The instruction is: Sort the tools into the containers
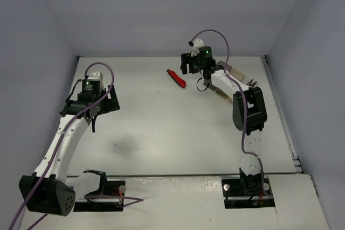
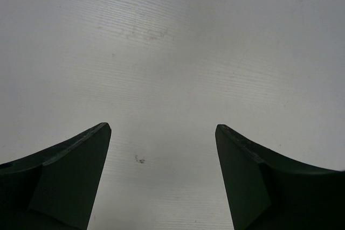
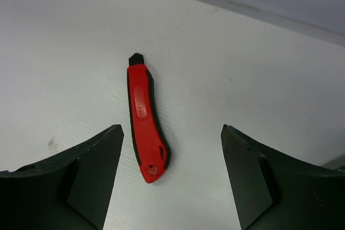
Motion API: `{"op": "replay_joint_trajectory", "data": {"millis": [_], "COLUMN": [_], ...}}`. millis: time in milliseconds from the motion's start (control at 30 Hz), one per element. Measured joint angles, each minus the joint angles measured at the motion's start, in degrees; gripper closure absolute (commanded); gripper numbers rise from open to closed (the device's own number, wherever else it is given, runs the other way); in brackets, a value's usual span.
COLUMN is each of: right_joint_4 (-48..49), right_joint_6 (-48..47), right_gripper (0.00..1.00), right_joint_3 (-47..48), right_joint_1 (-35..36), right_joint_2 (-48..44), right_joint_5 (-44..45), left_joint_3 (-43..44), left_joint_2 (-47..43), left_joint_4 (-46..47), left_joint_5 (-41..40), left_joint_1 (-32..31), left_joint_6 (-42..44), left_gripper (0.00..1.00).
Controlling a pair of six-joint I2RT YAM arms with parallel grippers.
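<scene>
A red utility knife [image 1: 176, 78] with a black edge lies flat on the white table at the back middle. My right gripper [image 1: 187, 68] hangs just right of it, open. In the right wrist view the knife [image 3: 144, 122] points away, and its butt end sits between the fingers of the right gripper [image 3: 171, 127], nearer the left one, with neither touching it. The containers [image 1: 235, 72] show only as tan and grey edges behind the right arm. My left gripper [image 1: 94, 121] is open over bare table at the left, and the left wrist view shows nothing in it [image 2: 163, 126].
Grey walls close in the table on three sides. The back wall's foot [image 3: 259, 12] runs just beyond the knife. The right arm's elbow [image 1: 249, 110] stands in front of the containers. Small dark marks [image 2: 140, 160] dot the table under the left gripper.
</scene>
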Motion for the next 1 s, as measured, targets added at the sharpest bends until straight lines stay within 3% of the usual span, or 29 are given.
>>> {"op": "replay_joint_trajectory", "data": {"millis": [300,600,867,933,1000], "right_joint_4": [-2.5,-3.3,-3.7,-3.1,-1.8], "right_joint_6": [-1.4,-2.1,-2.3,-2.2,-1.9], "right_gripper": [0.28,0.35,0.67,0.85,0.95], "right_joint_3": [6.0,7.5,7.5,6.9,5.8], "right_joint_1": [1.3,3.7,5.1,5.3,5.6], "right_joint_2": [13.0,13.7,13.7,13.7,13.3], "right_joint_5": [-3.9,-4.4,-3.7,-2.8,-1.5], "left_joint_3": [0.0,0.0,0.0,0.0,0.0], "left_joint_2": [0.1,0.6,0.8,0.9,0.9], "left_joint_4": [0.0,0.0,0.0,0.0,0.0], "left_joint_5": [0.2,0.2,0.9,1.3,1.5], "left_joint_1": [0.0,0.0,0.1,0.3,0.4], "left_joint_6": [0.0,0.0,0.0,0.0,0.0], "left_gripper": [0.24,0.24,0.24,0.24,0.24]}}
